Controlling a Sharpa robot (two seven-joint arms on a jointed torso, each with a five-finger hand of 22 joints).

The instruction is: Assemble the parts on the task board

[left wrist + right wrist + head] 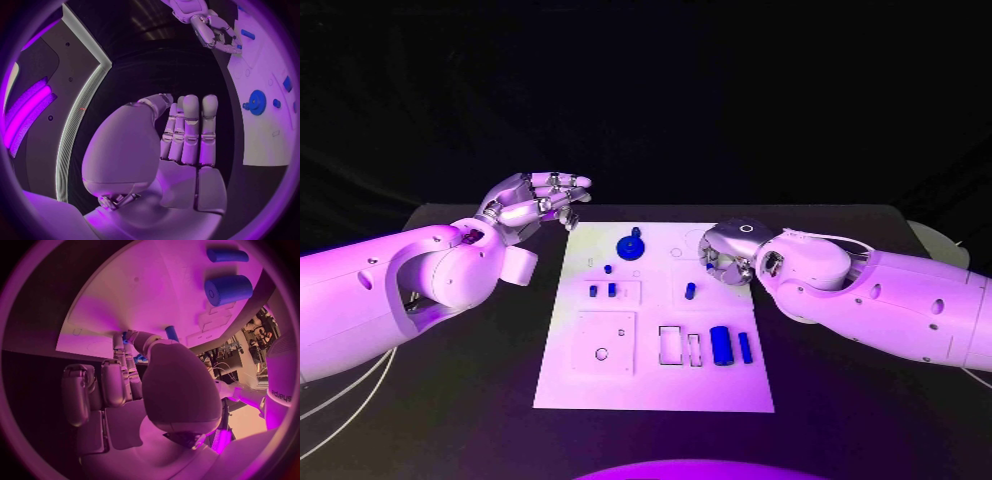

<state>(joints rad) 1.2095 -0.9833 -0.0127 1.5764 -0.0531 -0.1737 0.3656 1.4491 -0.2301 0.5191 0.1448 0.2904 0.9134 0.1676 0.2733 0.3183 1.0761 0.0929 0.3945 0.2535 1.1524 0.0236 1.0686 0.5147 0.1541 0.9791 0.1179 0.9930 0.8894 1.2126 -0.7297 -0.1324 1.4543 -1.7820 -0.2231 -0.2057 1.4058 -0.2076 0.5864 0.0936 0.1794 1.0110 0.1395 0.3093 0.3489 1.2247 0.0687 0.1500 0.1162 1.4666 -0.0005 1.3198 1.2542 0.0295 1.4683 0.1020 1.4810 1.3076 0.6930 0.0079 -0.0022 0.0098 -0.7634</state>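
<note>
The task board [655,330], a white plate, lies flat in the middle of the black tabletop [444,420], and on my head view I count seven blue parts on it: a round disc with a knob [633,246] near the far edge, two small pegs [602,291] side by side in the left-hand recess, a smaller piece [610,268] just beyond them, one slim peg [689,290] toward the right, and near the right edge a thick cylinder [721,345] with a thin rod [746,347] just beside it. My right hand [728,255] is over the board's far right corner, palm down; the right wrist view adds what the head view hides, namely its fingertips [128,337] just above the board surface with a small blue piece at them, though I cannot tell whether that piece is gripped or merely touched. The same view shows the cylinder, the rod and the slim peg from low down. My left hand [538,205] hangs above the tabletop just off the board's far left corner; the left wrist view shows its fingers [190,130] straight and together, thumb apart, holding nothing, with the disc visible beyond them.
</note>
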